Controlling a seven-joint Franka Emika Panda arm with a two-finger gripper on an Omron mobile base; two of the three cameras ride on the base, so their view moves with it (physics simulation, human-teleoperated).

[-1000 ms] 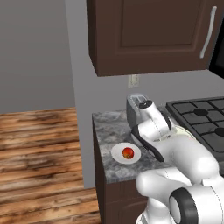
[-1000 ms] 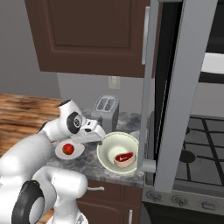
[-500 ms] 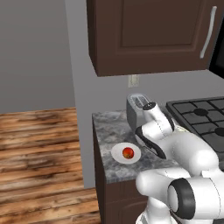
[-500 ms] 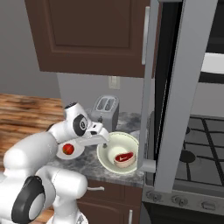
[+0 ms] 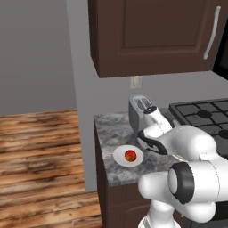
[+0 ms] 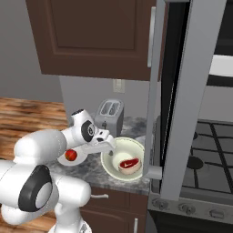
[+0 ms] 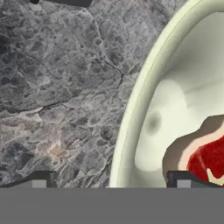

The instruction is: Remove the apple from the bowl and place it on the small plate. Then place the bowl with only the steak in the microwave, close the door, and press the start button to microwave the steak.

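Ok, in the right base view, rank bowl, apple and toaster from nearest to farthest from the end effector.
1. Bowl: its rim sits right under the end effector.
2. Apple: on the small plate, left.
3. Toaster: behind, by the wall.

In the hand view, the bowl (image 7: 131,113) and steak (image 7: 205,153) run off the right edge.

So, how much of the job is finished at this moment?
Done: the apple sits on the small plate. In hand: the open gripper straddles the rim of the bowl, which holds only the steak. Left: bowl into the microwave, close its open door, press start.
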